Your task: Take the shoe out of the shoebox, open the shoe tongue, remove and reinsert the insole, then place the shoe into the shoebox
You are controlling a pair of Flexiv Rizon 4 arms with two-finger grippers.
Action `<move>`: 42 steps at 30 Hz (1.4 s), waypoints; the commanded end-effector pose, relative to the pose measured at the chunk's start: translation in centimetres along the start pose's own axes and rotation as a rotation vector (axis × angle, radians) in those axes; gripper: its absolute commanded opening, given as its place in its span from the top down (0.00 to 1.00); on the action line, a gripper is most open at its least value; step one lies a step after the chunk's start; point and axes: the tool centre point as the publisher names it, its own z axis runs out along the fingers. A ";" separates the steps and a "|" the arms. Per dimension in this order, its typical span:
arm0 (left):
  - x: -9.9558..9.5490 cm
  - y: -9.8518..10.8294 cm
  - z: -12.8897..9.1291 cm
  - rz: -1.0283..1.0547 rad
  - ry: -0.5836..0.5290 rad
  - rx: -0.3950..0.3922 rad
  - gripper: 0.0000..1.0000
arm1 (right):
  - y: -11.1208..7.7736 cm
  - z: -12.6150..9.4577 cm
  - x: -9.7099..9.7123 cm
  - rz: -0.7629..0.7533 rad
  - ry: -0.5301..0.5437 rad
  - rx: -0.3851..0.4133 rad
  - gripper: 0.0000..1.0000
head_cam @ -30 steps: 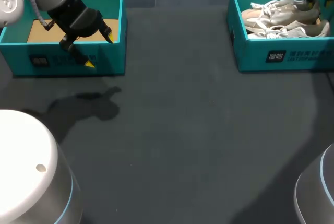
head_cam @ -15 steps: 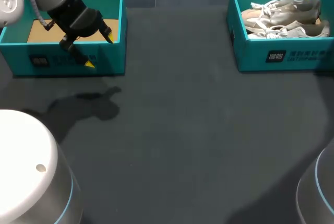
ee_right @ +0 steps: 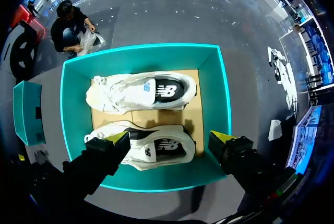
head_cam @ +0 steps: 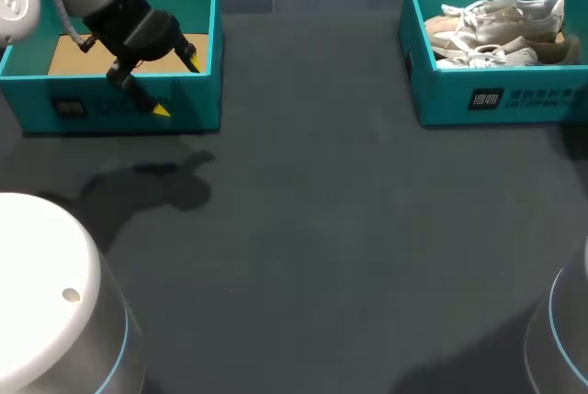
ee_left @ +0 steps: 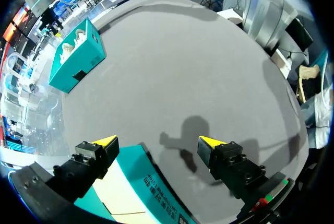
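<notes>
Shoes, two pale ones, lie side by side in the teal shoebox directly below the right fingers, which hang spread wide and hold nothing, the nearer shoe lying between their yellow tips, now rising away after letting go. Left fingers gape just as wide and bare, straddling the front wall of a second teal box across the bench, parked clear of the shoes.

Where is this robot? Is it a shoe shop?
Probably a robot test table, not a shop: a dark table, two teal shoeboxes, one holding two white shoes, the other holding none.
</notes>
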 end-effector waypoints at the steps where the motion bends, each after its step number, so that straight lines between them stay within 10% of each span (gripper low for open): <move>1: 0.8 0.0 -1.0 -0.150 -0.049 -0.042 0.00 | -2.3 -1.6 0.6 0.000 -0.007 -0.045 0.00; 20: -0.9 5.5 -5.2 -1.124 -0.149 -0.262 0.00 | -7.4 -4.0 3.0 0.001 0.021 -0.021 0.00; 42: 0.8 14.0 -8.8 -1.726 -0.309 -0.355 0.00 | -7.4 -4.0 3.0 0.001 0.021 -0.021 0.00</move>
